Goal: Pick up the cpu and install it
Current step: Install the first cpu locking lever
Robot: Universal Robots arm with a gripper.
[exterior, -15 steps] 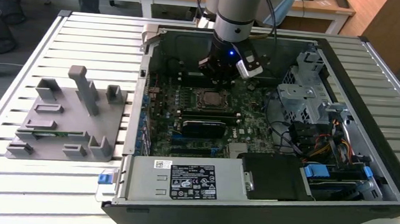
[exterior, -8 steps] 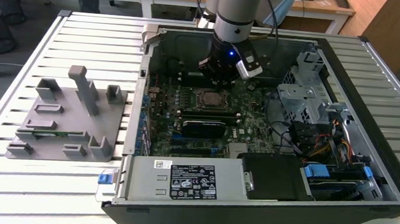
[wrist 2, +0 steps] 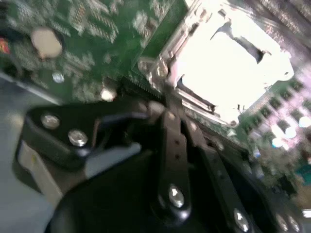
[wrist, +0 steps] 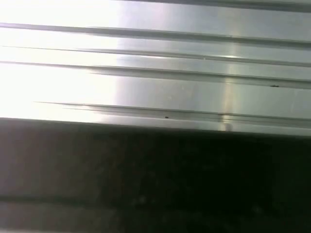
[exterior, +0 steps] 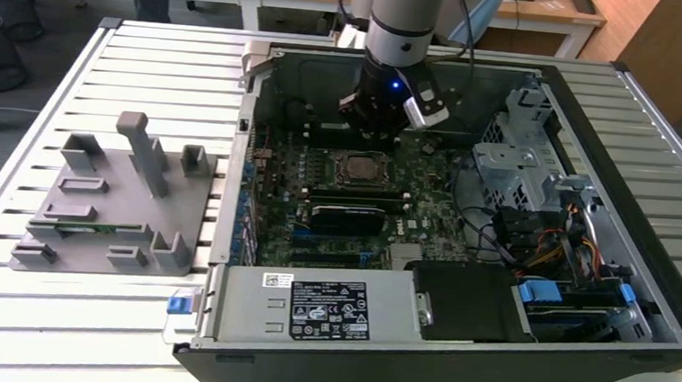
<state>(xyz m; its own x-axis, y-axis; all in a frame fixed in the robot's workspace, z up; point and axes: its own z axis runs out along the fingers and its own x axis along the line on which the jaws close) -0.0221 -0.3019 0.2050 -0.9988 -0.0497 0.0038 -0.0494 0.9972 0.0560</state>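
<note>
1. My gripper point(exterior: 371, 125) hangs inside the open computer case point(exterior: 622, 292). It is over the motherboard point(exterior: 425, 192), close to the case wall that lies at the top of the exterior view.
2. The cpu point(exterior: 361, 167) appears as a small grey square lying flat within the black socket frame point(exterior: 338, 166), near the middle of the motherboard. I take it to be seated there, not carried by me.
3. Governing relation: the cpu lies just beside my gripper, on the side away from that case wall and toward the memory slots point(exterior: 347, 194) and power supply point(exterior: 308, 310). I am offset from the socket along one line only, not directly above it.
4. In the second wrist view the same square point(wrist 2: 228, 53) is washed out to white (its surface detail cannot be read). It sits inside a bright metal frame, just past my gripper point(wrist 2: 165, 108).
5. The cpu is square, so it has no long axis to match. Its edges run parallel to the case walls.
6. My jaws are shut. Whether they hold anything, I cannot tell.
7. The grey parts fixture point(exterior: 118, 202) stands on the slatted table point(exterior: 20, 313), well apart from me, beyond the case's edge on the exterior view's left.
</note>
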